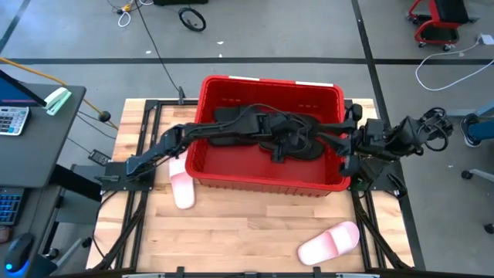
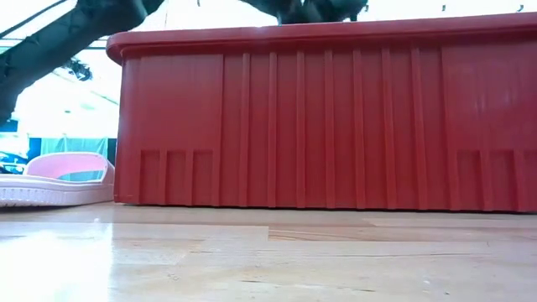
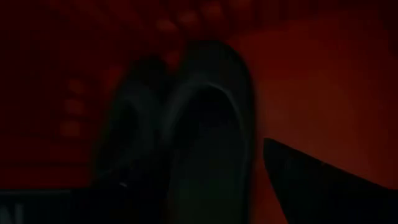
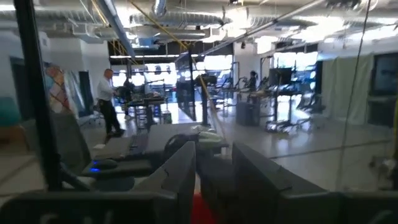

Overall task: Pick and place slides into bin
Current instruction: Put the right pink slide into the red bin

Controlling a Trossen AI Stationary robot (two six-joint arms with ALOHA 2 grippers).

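Note:
The red bin (image 1: pixel 270 83) stands on the far half of the wooden table; the low view shows its ribbed near wall (image 2: pixel 336 117). Several black slides (image 1: pixel 231 116) lie on its floor, two of them side by side in the left wrist view (image 3: pixel 211 137). My left gripper (image 1: pixel 287 147) hangs open over them inside the bin, one finger (image 3: pixel 311 186) showing, nothing between the fingers. One pale pink slide (image 1: pixel 181 189) lies sole down by the bin's left near corner (image 2: pixel 59 180). Another (image 1: pixel 329 242) lies near the front right. My right gripper (image 4: pixel 208 168) waits at the bin's right wall, slightly open.
The bin's tall walls surround my left gripper. Bare wood (image 1: pixel 247 232) stretches between the bin and the table's near edge. A desk with a calculator (image 1: pixel 11 120) stands left of the table. Beyond the table, a person (image 4: pixel 107 99) stands far off in the room.

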